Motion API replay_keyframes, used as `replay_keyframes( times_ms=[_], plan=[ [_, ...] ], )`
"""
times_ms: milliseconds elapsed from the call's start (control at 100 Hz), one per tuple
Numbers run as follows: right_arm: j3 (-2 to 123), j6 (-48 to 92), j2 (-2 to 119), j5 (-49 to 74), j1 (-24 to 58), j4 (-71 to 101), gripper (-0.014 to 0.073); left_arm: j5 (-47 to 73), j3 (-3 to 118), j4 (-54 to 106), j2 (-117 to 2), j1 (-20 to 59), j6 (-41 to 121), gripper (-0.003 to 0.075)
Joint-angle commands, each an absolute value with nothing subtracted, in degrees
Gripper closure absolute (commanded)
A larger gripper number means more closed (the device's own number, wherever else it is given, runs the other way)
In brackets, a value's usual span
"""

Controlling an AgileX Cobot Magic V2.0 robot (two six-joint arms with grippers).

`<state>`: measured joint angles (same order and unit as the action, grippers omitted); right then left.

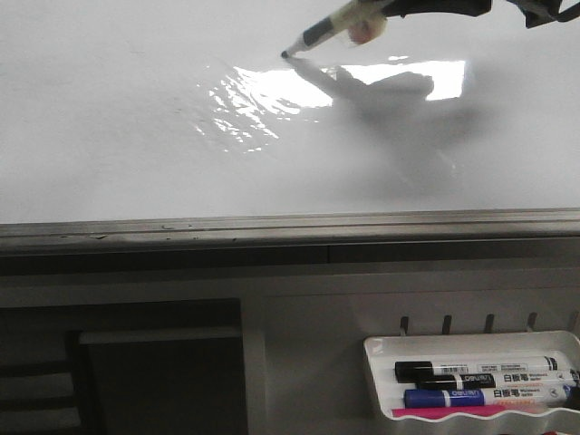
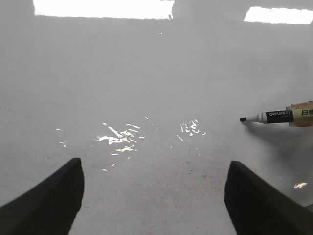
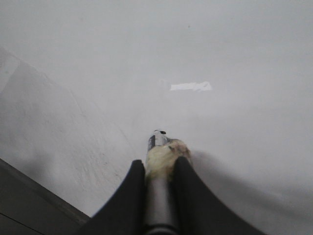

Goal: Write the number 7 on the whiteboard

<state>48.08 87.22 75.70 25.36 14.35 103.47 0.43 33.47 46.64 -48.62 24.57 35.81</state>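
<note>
Glossy whiteboard (image 1: 109,136), wrinkled shiny patch, grey metal edge nearest. Right hand (image 3: 159,178) pinched a taped marker (image 1: 317,34), tip apparently touching the board's far part. Left hand (image 2: 154,196) spread above bare board. No 7 stroke visible.

Glossy white whiteboard (image 1: 109,136), grey frame
Black-tipped marker (image 1: 313,38) with yellowish wrap; tray (image 1: 381,349) white, holding black, blue and pink markers

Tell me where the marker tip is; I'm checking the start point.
Front view: the marker tip touches the whiteboard at upper centre, just above the glare.
</note>
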Motion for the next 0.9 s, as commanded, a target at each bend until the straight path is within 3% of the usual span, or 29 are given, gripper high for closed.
replay_keyframes(
  times_ms=[0,350,890],
  plan=[
    [49.9,88.2,75.0,22.9,14.1,105.0,0.0643,-3.0,35.0,47.1,-48.0,24.5,35.6,0.0175],
    [46.2,88.2,68.1,12.7,13.4,101.6,0.0643,-3.6,35.0,47.1,-48.0,24.5,35.6,0.0175],
    [37.5,87.0,67.5,23.1,12.2,101.5,0.0643,-4.0,35.0,47.1,-48.0,24.5,35.6,0.0175]
  ],
)
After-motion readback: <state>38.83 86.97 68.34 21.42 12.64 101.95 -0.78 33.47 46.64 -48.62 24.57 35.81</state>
